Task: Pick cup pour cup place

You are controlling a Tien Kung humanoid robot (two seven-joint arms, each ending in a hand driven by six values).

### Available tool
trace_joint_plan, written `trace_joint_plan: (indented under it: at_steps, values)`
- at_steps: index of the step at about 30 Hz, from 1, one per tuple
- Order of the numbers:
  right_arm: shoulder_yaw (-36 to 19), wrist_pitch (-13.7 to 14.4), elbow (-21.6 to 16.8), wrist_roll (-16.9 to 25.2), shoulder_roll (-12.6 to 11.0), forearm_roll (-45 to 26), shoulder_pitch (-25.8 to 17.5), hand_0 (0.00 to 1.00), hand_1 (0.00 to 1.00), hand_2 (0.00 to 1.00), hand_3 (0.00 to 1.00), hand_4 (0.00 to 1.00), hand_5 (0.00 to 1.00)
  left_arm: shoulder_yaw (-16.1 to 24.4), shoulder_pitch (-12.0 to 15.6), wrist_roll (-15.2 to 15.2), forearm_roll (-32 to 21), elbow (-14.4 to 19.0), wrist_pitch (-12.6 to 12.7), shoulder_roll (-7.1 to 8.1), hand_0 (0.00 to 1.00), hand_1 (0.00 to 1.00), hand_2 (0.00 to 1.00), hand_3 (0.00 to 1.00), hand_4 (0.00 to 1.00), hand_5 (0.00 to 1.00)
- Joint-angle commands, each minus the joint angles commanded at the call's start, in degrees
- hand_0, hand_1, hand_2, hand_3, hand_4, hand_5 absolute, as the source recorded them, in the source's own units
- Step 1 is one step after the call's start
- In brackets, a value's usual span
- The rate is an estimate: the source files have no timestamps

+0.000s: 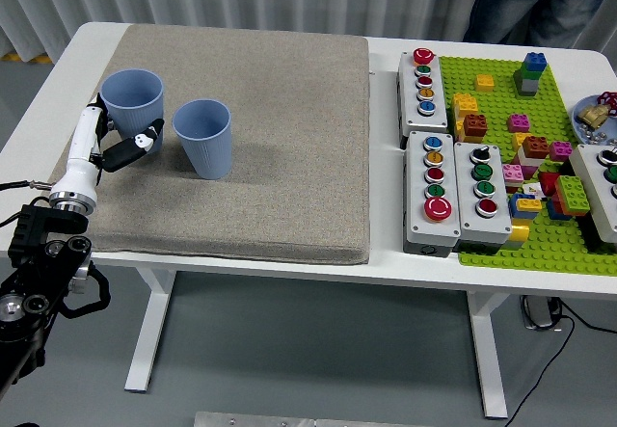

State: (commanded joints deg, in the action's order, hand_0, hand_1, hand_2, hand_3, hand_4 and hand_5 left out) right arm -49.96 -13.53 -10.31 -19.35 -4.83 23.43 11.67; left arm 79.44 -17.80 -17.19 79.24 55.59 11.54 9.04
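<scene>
My left hand [108, 140] is wrapped around a blue cup [132, 106] near the left side of the grey mat [270, 138], my dark fingers [135, 147] curled against its lower wall and clamped on it. The cup stands upright, its mouth open to the camera, and I cannot tell whether its base is touching the mat. Looking down into it I see only its blue inside; whether anything lies at the bottom I cannot tell.

Just beside it, to the right, a 2nd blue cup [204, 137] of the same kind stands upright on the mat by itself, with a small gap between the 2 rims. Its inside shows plain blue as well.

The mat covers the left part of the white table [386, 253]. On the right part sit 4 grey button boxes [448, 191] with coloured buttons, 1 behind, 2 side by side in front and 1 partly in view at the far right edge, and a green baseplate [501, 244] scattered with toy bricks [530, 147] in many colours. At the far right edge a small round dish [582, 130] holds a few small pieces that I cannot make out clearly.

A person in dark trousers [540, 3] stands at the far side of the table, top right; no hands of theirs show.
</scene>
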Motion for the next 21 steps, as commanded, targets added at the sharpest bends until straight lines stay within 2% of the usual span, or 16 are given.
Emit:
trace_joint_plan:
  at_steps: [9, 10, 15, 17, 21]
  values:
    - [-0.1, 0.1, 0.0, 0.0, 0.0, -0.1, 0.3, 0.748, 0.701, 0.754, 0.609, 0.105, 0.269, 1.7, -0.4, -1.8, -0.5, -4.6, 0.8, -2.07, 0.604, 0.627, 0.757, 0.709, 0.376, 0.002]
    - [-0.2, 0.1, 0.0, 0.0, 0.0, -0.1, 0.4, 0.747, 0.701, 0.754, 0.609, 0.104, 0.269, 1.8, -0.4, -2.1, -0.7, -5.0, 0.8, -2.28, 0.609, 0.637, 0.751, 0.703, 0.412, 0.002]
    - [-0.3, 0.1, 0.0, -0.1, 0.0, 0.1, 0.5, 0.747, 0.701, 0.754, 0.609, 0.104, 0.269, 1.8, -0.6, -2.7, -1.3, -6.1, 0.7, -2.45, 0.609, 0.637, 0.751, 0.703, 0.412, 0.002]
    - [-0.4, 0.1, 0.0, -0.1, 0.0, 0.1, 0.5, 0.748, 0.701, 0.755, 0.610, 0.103, 0.271, 1.6, -0.9, -3.1, -2.0, -7.3, 0.6, -2.46, 0.621, 0.641, 0.745, 0.697, 0.443, 0.002]
    - [-0.2, 0.1, 0.0, -0.1, 0.0, -0.1, 0.6, 0.748, 0.701, 0.755, 0.610, 0.103, 0.271, 1.8, -0.9, -3.3, -2.0, -7.1, 0.7, -2.52, 0.621, 0.641, 0.745, 0.697, 0.443, 0.002]
